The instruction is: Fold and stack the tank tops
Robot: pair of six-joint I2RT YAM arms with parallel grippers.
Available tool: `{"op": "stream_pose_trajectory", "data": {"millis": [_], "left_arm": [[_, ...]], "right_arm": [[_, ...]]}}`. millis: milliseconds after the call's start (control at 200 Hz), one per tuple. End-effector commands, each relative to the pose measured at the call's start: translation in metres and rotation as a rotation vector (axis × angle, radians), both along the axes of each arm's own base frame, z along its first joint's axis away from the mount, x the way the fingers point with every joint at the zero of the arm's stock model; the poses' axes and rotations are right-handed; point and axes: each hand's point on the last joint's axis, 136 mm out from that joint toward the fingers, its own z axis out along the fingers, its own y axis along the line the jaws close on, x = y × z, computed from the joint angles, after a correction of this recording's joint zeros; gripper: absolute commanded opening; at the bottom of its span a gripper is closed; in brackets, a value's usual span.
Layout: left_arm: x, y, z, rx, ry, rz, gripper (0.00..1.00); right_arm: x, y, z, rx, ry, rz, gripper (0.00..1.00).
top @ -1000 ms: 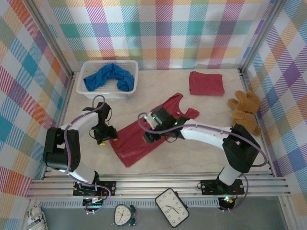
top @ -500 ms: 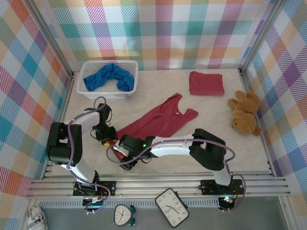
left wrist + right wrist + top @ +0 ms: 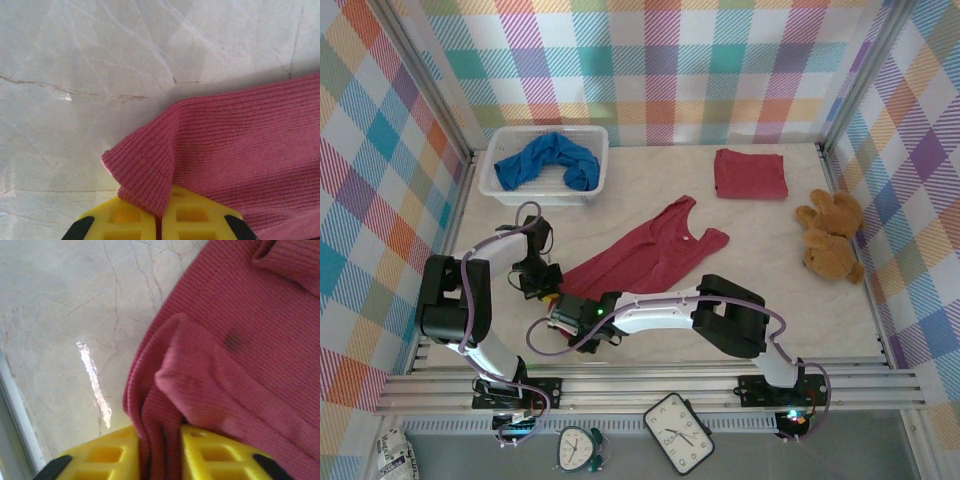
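On the marble table (image 3: 820,320), the largest garment, a spread dark red tank top (image 3: 650,255), is lying across the middle, running from its hem at about seven o'clock to its straps at about one o'clock, and it is not yet folded. The white mesh basket (image 3: 550,129) is sitting at ten o'clock with the blue tank top (image 3: 545,160) bunched inside, untouched. A folded dark red tank top (image 3: 750,173) is resting at one o'clock, so I am judging one of three done, one being started and one waiting, with no stack begun. The brown teddy bear (image 3: 832,235) is sitting at three o'clock, well apart from the work. Both arms are reaching to the hem end at seven o'clock. The overhead camera is giving this whole layout but is hiding the fingertips under the wrists. The wrist cameras are supplying that: the left gripper (image 3: 161,212) is pinching a hem corner between closed yellow fingers, and the right gripper (image 3: 160,450) is clamping a bunched fold of the same ribbed cloth.
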Motion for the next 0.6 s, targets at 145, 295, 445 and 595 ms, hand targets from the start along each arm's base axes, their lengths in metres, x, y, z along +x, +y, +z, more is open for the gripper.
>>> {"op": "stream_pose_trajectory", "data": {"millis": [145,295,445,595], "left_arm": [[0.006,-0.027,0.031,-0.049,-0.049,-0.068,0.01],[0.018,-0.043,0.063,-0.062,-0.117,-0.1,0.01],[0.041,-0.07,0.094,-0.101,-0.194,-0.14,0.01],[0.072,-0.103,0.106,-0.135,-0.227,-0.19,0.02]], "right_arm": [[0.007,-0.01,0.051,0.156,0.059,-0.052,0.1],[0.022,-0.03,0.081,0.289,0.171,-0.149,0.09],[0.046,-0.064,0.105,0.395,0.282,-0.256,0.08],[0.071,-0.105,0.113,0.428,0.322,-0.341,0.08]]}}
